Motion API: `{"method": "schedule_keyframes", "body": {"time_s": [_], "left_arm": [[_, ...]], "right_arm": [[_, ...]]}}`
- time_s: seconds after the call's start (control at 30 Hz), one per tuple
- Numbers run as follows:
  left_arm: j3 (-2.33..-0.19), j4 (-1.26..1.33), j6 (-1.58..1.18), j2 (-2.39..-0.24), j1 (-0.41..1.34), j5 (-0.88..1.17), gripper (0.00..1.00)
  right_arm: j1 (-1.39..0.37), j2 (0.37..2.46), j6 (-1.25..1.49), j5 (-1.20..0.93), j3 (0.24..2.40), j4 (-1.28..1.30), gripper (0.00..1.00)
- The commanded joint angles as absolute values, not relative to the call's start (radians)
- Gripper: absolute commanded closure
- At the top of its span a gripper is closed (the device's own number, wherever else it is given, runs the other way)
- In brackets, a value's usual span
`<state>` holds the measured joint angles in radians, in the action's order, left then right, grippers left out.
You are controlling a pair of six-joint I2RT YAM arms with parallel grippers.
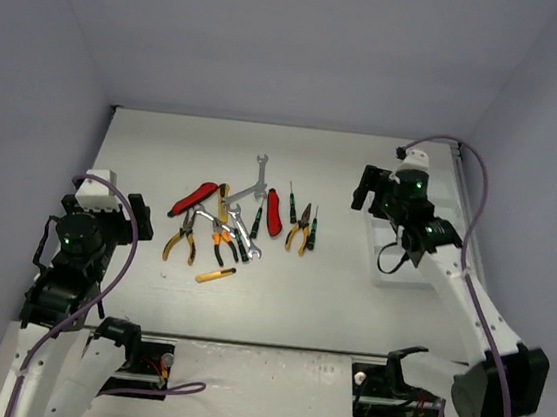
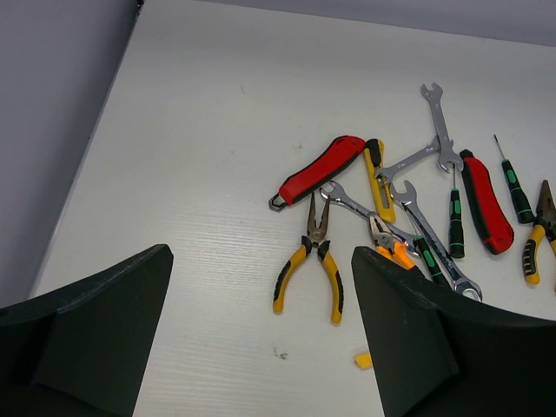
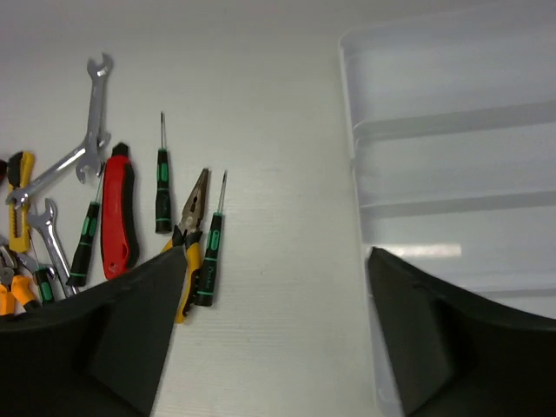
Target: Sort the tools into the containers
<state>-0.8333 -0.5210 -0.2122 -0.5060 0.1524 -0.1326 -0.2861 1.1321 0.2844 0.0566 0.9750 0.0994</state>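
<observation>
**Left claw** point(image 2: 261, 343): fingers spread wide, nothing between them, hanging above the table point(image 2: 200, 130).
- Just ahead, in line with the gap, yellow-handled pliers point(image 2: 314, 261) lie flat with the nose pointing away.
- Close by the right finger, orange-handled pliers point(image 2: 393, 254) and a silver wrench point(image 2: 427, 236) overlap in a heap.
- Beyond these lie a red-handled cutter point(image 2: 323, 168) and a yellow utility knife point(image 2: 377, 178), side by side.
- Farthest off is a long wrench point(image 2: 440, 122).

**Right claw** point(image 3: 274, 339): fingers apart, nothing held.
- Just past its left finger, a black-and-green screwdriver point(image 3: 208, 256) lies close against small pliers point(image 3: 191, 221).
- Further left lies a second red cutter point(image 3: 119, 213).
- Ahead and to the right stands the white tray point(image 3: 349, 113); its near part runs behind the right finger.
- Every tool in view lies on the table, left of the tray.
</observation>
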Motion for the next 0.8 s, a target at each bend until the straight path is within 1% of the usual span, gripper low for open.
{"method": "schedule_keyframes", "body": {"time_s": [0.0, 0.03, 0.13, 0.2, 0.33, 0.47, 0.77], "left_arm": [[-0.848, -0.479, -0.202, -0.548, 0.155, -0.141, 0.18], [-0.848, -0.480, -0.202, -0.552, 0.155, -0.141, 0.18], [-0.848, -0.480, -0.203, -0.562, 0.154, -0.135, 0.18], [-0.851, -0.483, -0.204, -0.571, 0.153, -0.124, 0.18], [-0.853, -0.488, -0.203, -0.578, 0.153, -0.118, 0.18], [-0.852, -0.488, -0.205, -0.574, 0.153, -0.120, 0.18], [-0.851, -0.488, -0.206, -0.574, 0.155, -0.116, 0.18]], "right_arm": [[-0.388, 1.306, 0.345, 0.077, 1.053, 0.108, 0.31], [-0.414, 1.342, 0.358, 0.095, 1.066, 0.107, 0.36], [-0.484, 1.433, 0.377, 0.133, 1.100, 0.107, 0.45], [-0.517, 1.508, 0.385, 0.138, 1.127, 0.107, 0.50], [-0.576, 1.606, 0.398, 0.146, 1.158, 0.102, 0.54], [-0.598, 1.688, 0.419, 0.137, 1.169, 0.089, 0.58], [-0.623, 1.795, 0.463, 0.144, 1.172, 0.052, 0.69]]}}
